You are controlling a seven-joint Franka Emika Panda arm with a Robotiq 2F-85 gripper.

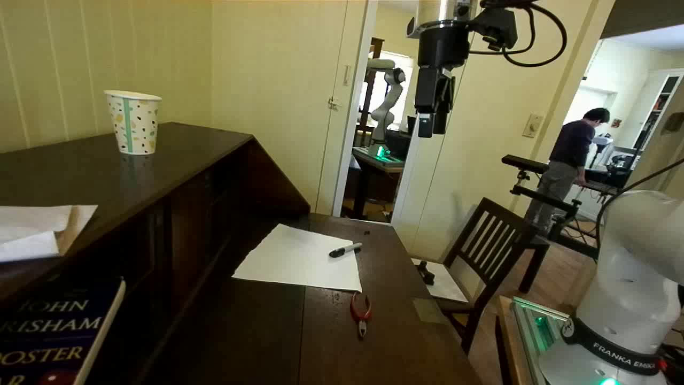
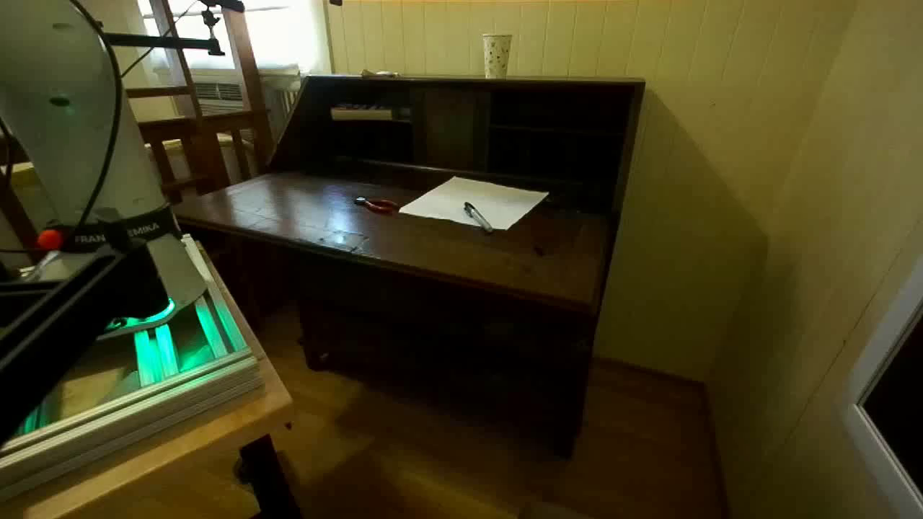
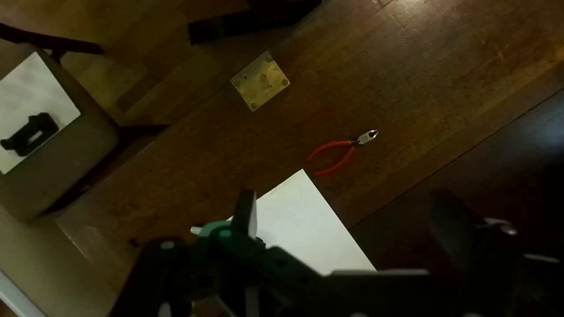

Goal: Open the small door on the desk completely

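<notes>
The dark brown wooden desk [image 1: 256, 326] stands with its writing surface down, and it also shows in an exterior view [image 2: 274, 209] and in the wrist view [image 3: 211, 154]. The small door [image 2: 448, 130] is the upright dark panel in the middle of the raised section. It looks flush, but the dim light hides its edges. My gripper [image 1: 433, 131] points down, high above the desk and apart from the door. In the wrist view, its two fingers [image 3: 348, 220] are spread wide with nothing between them. The door does not show in the wrist view.
White paper [image 1: 299, 262] with a black marker [image 1: 344, 249] lies on the writing surface beside red pliers [image 1: 361, 315]. A paper cup [image 1: 133, 123] stands on the desk's top. A book [image 1: 53, 331] sits in the raised section. A slatted chair [image 1: 486, 240] stands beside the desk.
</notes>
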